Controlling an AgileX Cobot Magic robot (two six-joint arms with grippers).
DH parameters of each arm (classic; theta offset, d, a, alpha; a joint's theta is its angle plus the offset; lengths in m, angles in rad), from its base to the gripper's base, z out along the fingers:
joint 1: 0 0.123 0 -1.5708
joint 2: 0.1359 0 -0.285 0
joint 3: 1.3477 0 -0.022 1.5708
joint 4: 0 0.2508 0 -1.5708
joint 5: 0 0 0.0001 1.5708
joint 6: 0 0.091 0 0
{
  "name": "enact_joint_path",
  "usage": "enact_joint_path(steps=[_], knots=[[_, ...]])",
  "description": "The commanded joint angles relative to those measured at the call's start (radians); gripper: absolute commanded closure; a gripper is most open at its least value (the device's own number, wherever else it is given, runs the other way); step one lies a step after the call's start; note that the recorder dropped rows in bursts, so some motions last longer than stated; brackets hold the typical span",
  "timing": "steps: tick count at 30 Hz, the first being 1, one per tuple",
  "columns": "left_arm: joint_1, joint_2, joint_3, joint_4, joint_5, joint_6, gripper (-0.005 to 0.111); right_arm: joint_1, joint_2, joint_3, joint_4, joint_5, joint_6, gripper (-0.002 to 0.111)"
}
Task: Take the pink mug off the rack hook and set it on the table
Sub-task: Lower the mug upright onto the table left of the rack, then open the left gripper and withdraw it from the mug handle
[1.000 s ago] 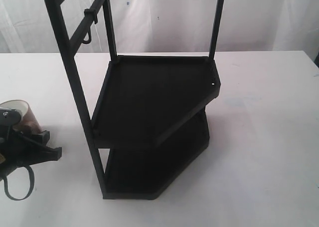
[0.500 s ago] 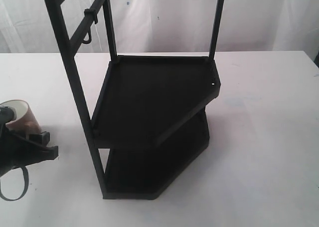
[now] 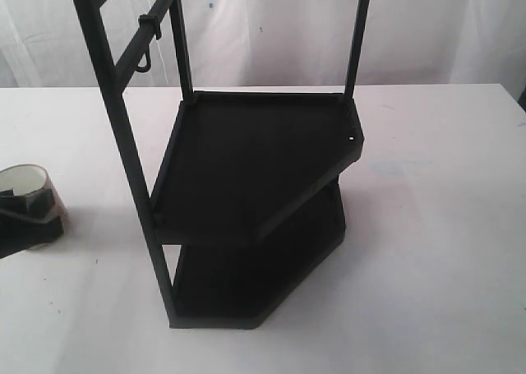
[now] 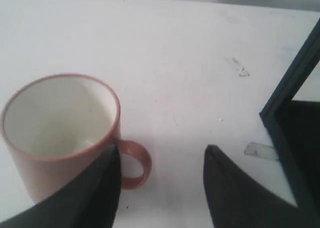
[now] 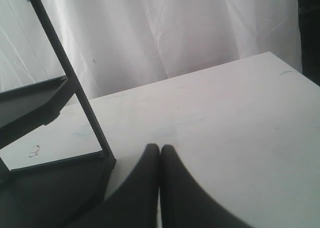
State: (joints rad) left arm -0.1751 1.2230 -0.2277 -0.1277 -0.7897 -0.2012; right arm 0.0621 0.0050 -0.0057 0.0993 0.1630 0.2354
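Observation:
The pink mug [image 4: 55,133] stands upright on the white table [image 4: 165,52], its loop handle [image 4: 136,164] turned toward the rack [image 4: 295,118]. My left gripper [image 4: 162,150] is open; one finger overlaps the mug's side and the handle lies in the gap. Nothing is clamped. In the exterior view the mug [image 3: 23,178] sits at the far left edge, half covered by the left fingers [image 3: 37,226]. The bare black rack hook [image 3: 146,62] hangs from the rack's [image 3: 246,168] top left bar. My right gripper [image 5: 160,149] is shut and empty above the table, beside the rack's base [image 5: 50,188].
The rack has two angular shelves and fills the middle of the table [image 3: 427,226]. A white curtain [image 3: 271,37] hangs behind. A small scuff mark [image 4: 259,150] lies on the tabletop next to the rack's foot.
The left arm has pulled back to the left, almost out of the exterior view. The mug stays standing in the same place on the table.

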Motion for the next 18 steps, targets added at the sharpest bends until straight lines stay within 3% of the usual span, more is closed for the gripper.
enact_joint_path(steps=[1, 4, 7, 10, 14, 18], knots=[[0.003, -0.253, 0.008, 0.020, 0.128, -0.005, 0.054, -0.001, -0.005, 0.006, -0.003, -0.004, 0.004, 0.108], [0.003, -0.442, -0.008, 0.020, 0.297, -0.005, 0.061, -0.001, -0.005, 0.006, -0.003, -0.004, 0.004, 0.108], [0.003, -0.621, -0.095, 0.026, 0.612, -0.005, 0.085, -0.001, -0.005, 0.006, -0.003, -0.004, 0.004, 0.108], [0.003, -0.713, -0.156, 0.026, 0.766, -0.005, 0.096, -0.001, -0.005, 0.006, -0.003, -0.004, 0.004, 0.108], [0.003, -0.810, -0.206, 0.026, 0.828, -0.005, 0.107, -0.001, -0.005, 0.006, -0.003, -0.004, 0.004, 0.108], [0.003, -0.900, -0.228, 0.026, 0.860, -0.005, 0.107, -0.001, -0.005, 0.006, -0.003, -0.004, 0.004, 0.108]])
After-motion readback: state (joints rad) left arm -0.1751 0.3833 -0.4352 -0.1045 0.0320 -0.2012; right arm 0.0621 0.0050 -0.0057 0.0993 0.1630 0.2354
